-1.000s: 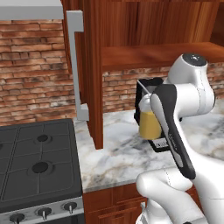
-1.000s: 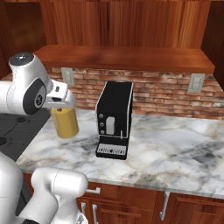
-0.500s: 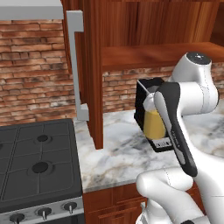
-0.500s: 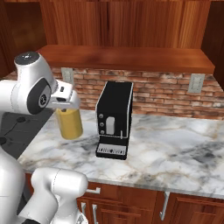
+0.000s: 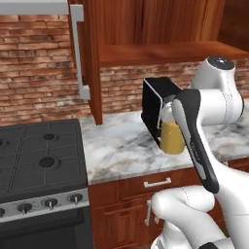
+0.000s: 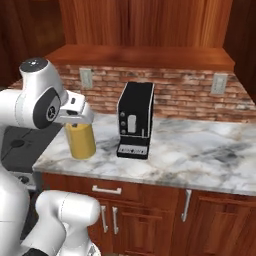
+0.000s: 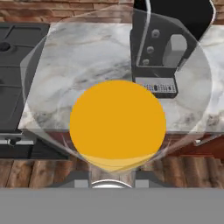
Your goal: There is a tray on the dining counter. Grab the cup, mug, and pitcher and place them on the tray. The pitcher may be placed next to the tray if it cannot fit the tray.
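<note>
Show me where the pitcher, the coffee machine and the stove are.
pitcher [image 6: 81,141], right base view, on its juice-filled glass body.
coffee machine [image 6: 135,118], right base view, on its black front panel.
stove [image 5: 36,155], left base view, on the dark cooktop between the burners.

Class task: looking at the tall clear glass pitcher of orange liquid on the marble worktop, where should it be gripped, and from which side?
Grip the tall clear glass pitcher at its upper rim, from straight above: it stands upright, open-topped, with no visible handle.
</note>
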{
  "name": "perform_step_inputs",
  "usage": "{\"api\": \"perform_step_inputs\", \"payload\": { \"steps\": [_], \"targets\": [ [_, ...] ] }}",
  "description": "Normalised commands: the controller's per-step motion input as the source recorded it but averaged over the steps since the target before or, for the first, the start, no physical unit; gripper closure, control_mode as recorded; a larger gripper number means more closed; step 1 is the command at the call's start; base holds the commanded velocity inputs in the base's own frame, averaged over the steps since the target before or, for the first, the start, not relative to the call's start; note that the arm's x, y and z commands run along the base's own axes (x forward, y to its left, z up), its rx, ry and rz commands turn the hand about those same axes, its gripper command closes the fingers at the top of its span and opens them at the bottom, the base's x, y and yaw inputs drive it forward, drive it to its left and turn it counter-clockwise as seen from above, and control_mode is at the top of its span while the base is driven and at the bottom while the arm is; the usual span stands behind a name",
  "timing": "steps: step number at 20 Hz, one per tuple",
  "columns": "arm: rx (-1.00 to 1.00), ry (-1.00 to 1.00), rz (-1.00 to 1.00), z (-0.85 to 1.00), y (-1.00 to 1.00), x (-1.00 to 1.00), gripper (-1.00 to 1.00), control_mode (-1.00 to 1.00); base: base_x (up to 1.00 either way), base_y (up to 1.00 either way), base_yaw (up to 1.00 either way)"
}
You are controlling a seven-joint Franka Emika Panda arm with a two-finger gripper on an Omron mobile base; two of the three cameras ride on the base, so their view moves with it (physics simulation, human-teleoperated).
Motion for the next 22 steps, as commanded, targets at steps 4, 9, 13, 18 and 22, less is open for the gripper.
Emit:
{"api": "perform_step_inputs", "payload": {
  "steps": [4, 9, 13, 18, 22],
  "targets": [
    [0.00, 0.00, 0.00, 0.00, 0.00, 0.00, 1.00, 1.00, -1.00, 0.00, 0.00],
    [0.00, 0.00, 0.00, 0.00, 0.00, 0.00, 1.00, 1.00, -1.00, 0.00, 0.03],
    [0.00, 0.00, 0.00, 0.00, 0.00, 0.00, 1.00, 1.00, -0.64, 0.04, 0.33],
    [0.00, 0.00, 0.00, 0.00, 0.00, 0.00, 1.00, 1.00, -0.05, 0.31, 0.78],
    [0.00, 0.00, 0.00, 0.00, 0.00, 0.00, 1.00, 1.00, -0.21, 0.40, 1.00]
  ]
}}
